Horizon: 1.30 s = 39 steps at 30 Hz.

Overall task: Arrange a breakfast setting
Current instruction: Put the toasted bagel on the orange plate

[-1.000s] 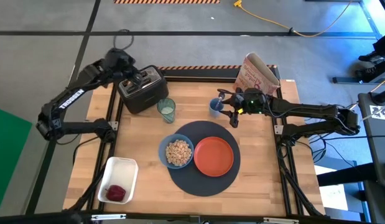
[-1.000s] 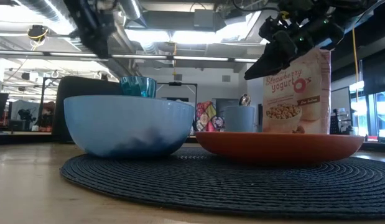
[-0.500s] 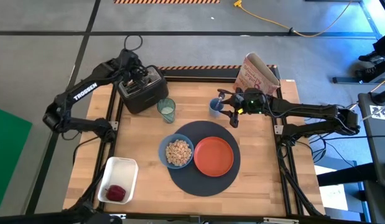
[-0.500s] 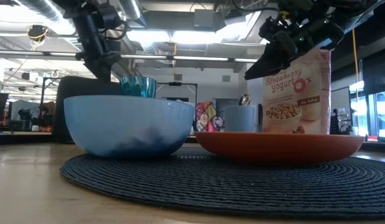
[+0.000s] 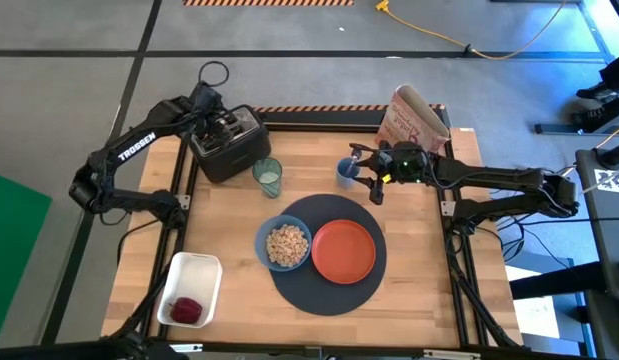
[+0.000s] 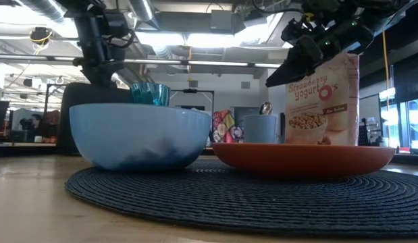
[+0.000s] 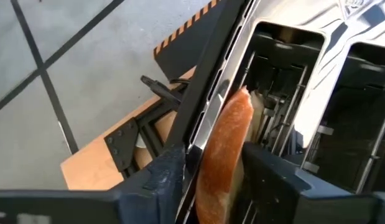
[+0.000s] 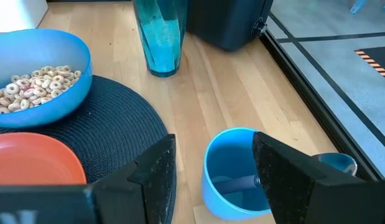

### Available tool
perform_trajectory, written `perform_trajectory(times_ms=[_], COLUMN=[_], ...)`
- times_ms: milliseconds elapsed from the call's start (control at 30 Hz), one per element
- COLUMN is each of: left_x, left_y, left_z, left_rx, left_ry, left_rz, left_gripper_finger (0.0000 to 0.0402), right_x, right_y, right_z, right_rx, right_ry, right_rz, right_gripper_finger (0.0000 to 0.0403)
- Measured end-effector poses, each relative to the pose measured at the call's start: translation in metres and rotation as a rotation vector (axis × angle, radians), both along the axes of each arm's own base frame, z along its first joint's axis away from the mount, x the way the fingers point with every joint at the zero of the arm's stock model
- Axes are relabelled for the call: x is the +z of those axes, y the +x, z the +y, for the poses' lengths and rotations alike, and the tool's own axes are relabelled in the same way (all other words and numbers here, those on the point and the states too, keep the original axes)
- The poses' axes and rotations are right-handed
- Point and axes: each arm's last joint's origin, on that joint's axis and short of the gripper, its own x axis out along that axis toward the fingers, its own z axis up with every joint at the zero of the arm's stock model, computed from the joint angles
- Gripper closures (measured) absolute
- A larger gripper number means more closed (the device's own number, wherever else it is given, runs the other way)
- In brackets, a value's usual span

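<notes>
The left claw (image 7: pixel 211 180) hovers over the toaster (image 5: pixel 229 143) at the table's (image 5: pixel 229 225) 11 o'clock, grasping bread (image 7: pixel 224 155) in a slot. The right claw (image 8: pixel 214 168), released, straddles a cup (image 8: pixel 236 168) at 1 o'clock. The bowl (image 5: pixel 285 243) and plate (image 5: pixel 343 250) sit on the mat (image 5: pixel 334 290).

Grey concrete floor (image 5: pixel 79 60) crossed by dark seam lines surrounds the wooden table (image 5: pixel 229 215). A yellow cable (image 5: pixel 489 45) snakes at one o'clock, a green mat (image 5: pixel 14 215) lies at nine o'clock. Ceiling ducts (image 6: pixel 188 17) and bright strip lights (image 6: pixel 33 17) hang overhead; windows (image 6: pixel 414 121) glow at three o'clock.
</notes>
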Motion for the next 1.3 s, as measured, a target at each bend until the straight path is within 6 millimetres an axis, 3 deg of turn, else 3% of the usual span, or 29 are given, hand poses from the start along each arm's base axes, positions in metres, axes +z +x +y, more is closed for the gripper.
perform_trajectory(times_ms=[333,500,933,1133,1300], left_x=[0.001,0.011,0.085,0.097,0.093], left_y=[0.000,-0.003,-0.022,-0.019,0.003], left_z=[0.000,-0.009,-0.059,-0.081,-0.091], left_rx=[-0.008,-0.017,-0.084,-0.236,-0.388], left_ry=[0.012,0.036,0.285,0.224,0.128], left_rz=[-0.012,-0.040,-0.343,-0.570,-0.717], left_gripper_finger=[0.0331,0.0334,0.0336,0.0337,0.0337], right_x=[0.000,0.000,0.000,0.000,0.006], right_y=[0.000,0.000,0.000,0.002,0.014], right_z=[0.000,0.000,0.000,0.000,0.001], right_rx=[-0.004,-0.004,-0.004,0.006,0.116], right_ry=[0.007,0.010,0.008,0.047,0.132], right_rz=[-0.002,0.003,0.000,-0.024,-0.165], right_gripper_finger=[0.0198,0.0198,0.0198,0.0198,0.0198])
